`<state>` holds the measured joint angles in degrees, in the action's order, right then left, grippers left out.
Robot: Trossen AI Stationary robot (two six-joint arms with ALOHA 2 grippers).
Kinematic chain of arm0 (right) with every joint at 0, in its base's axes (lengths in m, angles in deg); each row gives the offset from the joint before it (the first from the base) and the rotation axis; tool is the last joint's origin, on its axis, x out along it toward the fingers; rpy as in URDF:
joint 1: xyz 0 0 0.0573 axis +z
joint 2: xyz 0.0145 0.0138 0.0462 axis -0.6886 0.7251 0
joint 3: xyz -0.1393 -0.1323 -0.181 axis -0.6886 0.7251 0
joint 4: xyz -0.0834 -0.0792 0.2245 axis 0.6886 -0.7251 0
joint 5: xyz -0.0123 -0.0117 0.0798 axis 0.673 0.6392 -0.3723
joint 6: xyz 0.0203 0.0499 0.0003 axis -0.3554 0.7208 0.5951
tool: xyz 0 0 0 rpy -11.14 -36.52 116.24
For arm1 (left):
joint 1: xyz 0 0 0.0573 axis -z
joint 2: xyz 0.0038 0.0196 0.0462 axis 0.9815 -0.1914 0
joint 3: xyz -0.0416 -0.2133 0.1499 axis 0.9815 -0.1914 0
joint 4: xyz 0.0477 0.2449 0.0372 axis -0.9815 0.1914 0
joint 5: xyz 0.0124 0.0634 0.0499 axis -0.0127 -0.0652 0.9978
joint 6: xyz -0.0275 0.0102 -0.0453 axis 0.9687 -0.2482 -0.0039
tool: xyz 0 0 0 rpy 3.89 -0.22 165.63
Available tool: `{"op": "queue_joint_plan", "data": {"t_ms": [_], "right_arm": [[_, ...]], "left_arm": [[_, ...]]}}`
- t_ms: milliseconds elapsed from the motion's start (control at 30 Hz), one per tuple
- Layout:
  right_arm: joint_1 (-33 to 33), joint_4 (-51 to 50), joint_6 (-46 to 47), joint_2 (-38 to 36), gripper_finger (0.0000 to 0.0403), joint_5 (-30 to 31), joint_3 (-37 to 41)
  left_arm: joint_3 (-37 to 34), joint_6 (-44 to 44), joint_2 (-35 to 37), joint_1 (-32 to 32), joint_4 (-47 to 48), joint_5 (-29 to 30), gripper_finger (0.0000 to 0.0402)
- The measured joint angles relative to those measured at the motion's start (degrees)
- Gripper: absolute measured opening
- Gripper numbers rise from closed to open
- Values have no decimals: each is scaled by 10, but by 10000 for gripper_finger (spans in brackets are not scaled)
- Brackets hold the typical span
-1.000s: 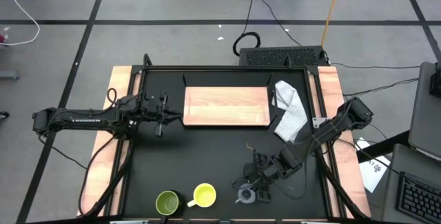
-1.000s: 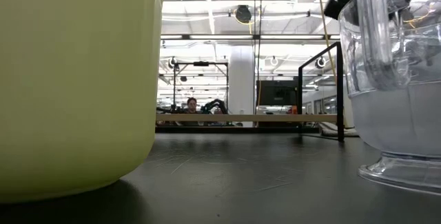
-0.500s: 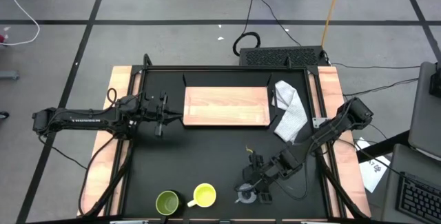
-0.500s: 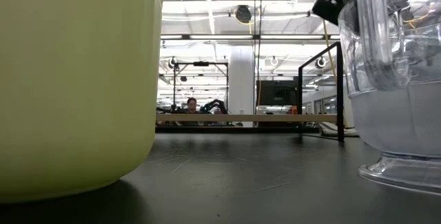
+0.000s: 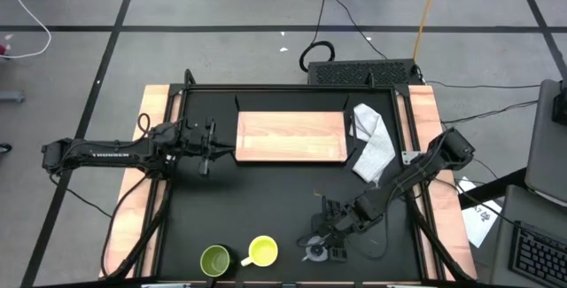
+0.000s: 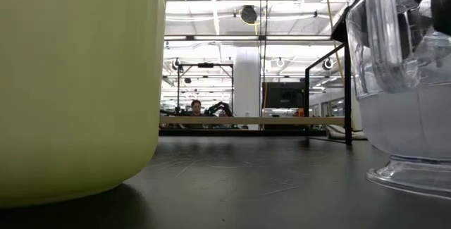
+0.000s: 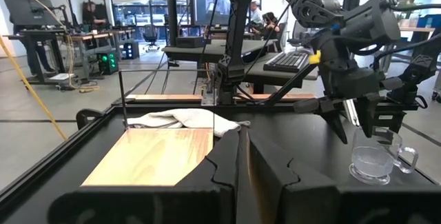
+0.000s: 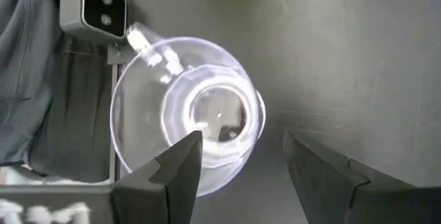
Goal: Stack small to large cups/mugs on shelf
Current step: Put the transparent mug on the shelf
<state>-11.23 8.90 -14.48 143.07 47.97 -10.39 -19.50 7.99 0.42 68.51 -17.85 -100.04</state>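
The clear glass cup point(image 5: 316, 252) stands upright on its foot near the table's near edge, with the yellow mug point(image 5: 263, 252) and the olive-green mug point(image 5: 215, 260) upright to its left. My right gripper point(image 5: 325, 231) is open and points down just above the glass cup point(image 8: 189, 114). One finger point(image 8: 180, 160) is over its mouth and the other point(image 8: 322, 174) is outside its wall, on the side away from the handle point(image 8: 141, 39). No touch shows. My left gripper point(image 5: 219, 151) waits shut beside the left end of the wooden shelf board point(image 5: 291, 136).
A white cloth point(image 5: 374, 144) lies against the board's right end. Pale wooden rails point(image 5: 156, 146) run along the table's left and right sides. The low view shows the yellow mug point(image 6: 77, 81) and the glass cup point(image 6: 405, 95) close up, with the board's edge point(image 6: 254, 121) far behind.
My right gripper has come down a little toward the glass cup and the table's near edge, staying open. The cup and both mugs have stayed where they were.
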Motion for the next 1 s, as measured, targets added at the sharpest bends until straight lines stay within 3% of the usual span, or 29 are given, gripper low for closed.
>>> {"op": "queue_joint_plan", "data": {"t_ms": [467, 633, 900, 1000], "right_arm": [[-5, -10, -2, 4, 191, 5, 0], [-12, -23, 11, 4, 141, 6, 0], [-15, -23, -13, 4, 17, 6, 0], [-15, -23, -28, 4, 8, 7, 0]], "left_arm": [[0, 0, 0, 0, 1, 0, 33], [0, 0, 0, 0, 1, 0, 33], [0, 0, 0, 0, 1, 0, 33], [0, 0, 0, 0, 1, 0, 33]]}}
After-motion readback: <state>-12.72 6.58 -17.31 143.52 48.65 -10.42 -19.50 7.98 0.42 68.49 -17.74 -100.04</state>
